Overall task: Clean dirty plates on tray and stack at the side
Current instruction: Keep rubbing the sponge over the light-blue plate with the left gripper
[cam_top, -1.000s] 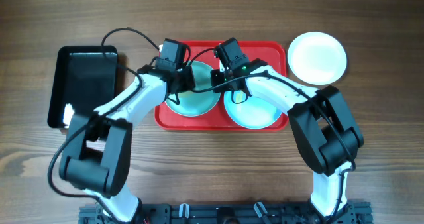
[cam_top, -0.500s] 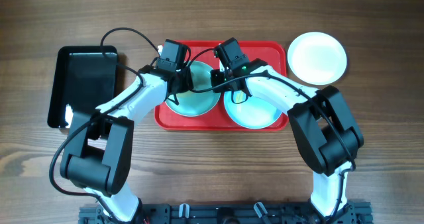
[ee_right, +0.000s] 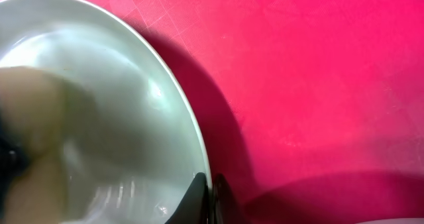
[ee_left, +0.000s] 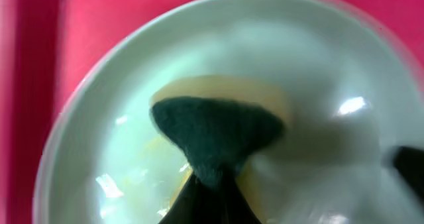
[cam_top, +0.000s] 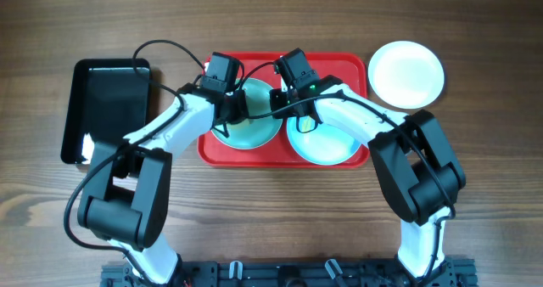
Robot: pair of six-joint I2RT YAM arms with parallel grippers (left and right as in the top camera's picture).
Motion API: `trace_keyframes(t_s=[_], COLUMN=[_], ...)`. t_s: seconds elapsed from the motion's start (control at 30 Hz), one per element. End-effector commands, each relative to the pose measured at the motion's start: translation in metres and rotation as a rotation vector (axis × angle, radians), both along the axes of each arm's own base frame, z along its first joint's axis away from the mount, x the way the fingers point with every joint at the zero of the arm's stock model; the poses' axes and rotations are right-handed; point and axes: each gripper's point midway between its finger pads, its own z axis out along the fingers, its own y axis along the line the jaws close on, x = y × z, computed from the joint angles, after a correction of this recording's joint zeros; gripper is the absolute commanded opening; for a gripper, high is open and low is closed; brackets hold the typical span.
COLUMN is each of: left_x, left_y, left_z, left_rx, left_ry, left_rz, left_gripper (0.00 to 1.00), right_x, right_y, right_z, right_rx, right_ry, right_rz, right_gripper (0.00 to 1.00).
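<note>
Two pale turquoise dirty plates lie on the red tray (cam_top: 344, 64). Over the left plate (cam_top: 254, 132) is my left gripper (cam_top: 238, 109), shut on a yellow sponge with a dark green face (ee_left: 215, 128). In the left wrist view the sponge presses on that plate (ee_left: 318, 65), and the left gripper (ee_left: 212, 201) pinches its near end. My right gripper (cam_top: 282, 102) is shut on the plate's rim; the right wrist view shows the right gripper (ee_right: 209, 197) closed over the plate's edge (ee_right: 185, 111) with the tray (ee_right: 318, 85) beside it. The other turquoise plate (cam_top: 327, 144) sits at the right.
A white plate (cam_top: 406, 73) rests on the wooden table right of the red tray. A glossy black tray (cam_top: 109, 109) lies to the left, with a small white scrap (cam_top: 87, 143) at its near corner. Both arms cross over the red tray.
My left gripper has closed onto the sponge. Both arms have hardly shifted, and the right gripper keeps its hold on the rim.
</note>
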Motion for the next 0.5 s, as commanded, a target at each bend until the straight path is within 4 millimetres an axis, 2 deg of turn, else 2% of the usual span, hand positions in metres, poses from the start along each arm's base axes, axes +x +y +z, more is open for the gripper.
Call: trace_keyframes(t_s=[0.0,0.1,0.17,0.33,0.4,0.47], left_x=[-0.013,-0.011,-0.007,0.009,0.013,0.01], left_y=[0.07,0.1,0.106,0.095,0.064,0.007], left_z=[-0.012,0.005,0.015,0.044,0.047,0.044], left_rx=[0.376,0.564,0.614,0.534,0.345,0.033], left_ry=[0.015,-0.028,-0.052,-0.143,-0.155,-0.118], left_rz=[0.096,0.127,0.121,0.144,0.095,-0.027], left_gripper=[0.04,0.04,0.04,0.04,0.04,0.04], right_x=[0.01,0.009,0.009,0.009,0.009,0.01], right_y=[-0.006,-0.006,-0.006,-0.006,-0.006,-0.006], right_z=[0.015,0.014,0.014,0.014,0.014,0.015], right_rx=[-0.014,-0.015,-0.015,-0.014,-0.015,-0.013], right_ry=[-0.043,-0.042,-0.042,-0.042,-0.042,-0.045], right_rz=[-0.02,-0.02,-0.02,-0.021,-0.02,-0.021], right_gripper=[0.04,0.04,0.04,0.04,0.04,0.04])
